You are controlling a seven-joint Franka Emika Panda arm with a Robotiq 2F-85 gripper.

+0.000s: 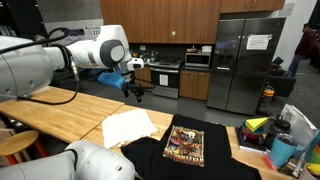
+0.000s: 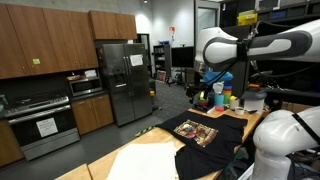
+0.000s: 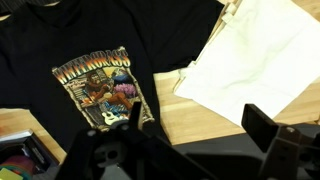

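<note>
We see the gripper (image 1: 135, 90) in the air above the wooden table (image 1: 55, 115), its fingers spread fully and holding nothing. The black T-shirt (image 3: 90, 35) lies flat in the upper left of the wrist view, touching a cream cloth (image 3: 250, 60). We judge this to be the approach stage; the next move calls for a descent toward the fabric.

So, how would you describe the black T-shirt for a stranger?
Look at the long light wooden table. A black T-shirt lies spread on it, beside a plain cream cloth. Only the shirt carries a colourful printed picture.
</note>
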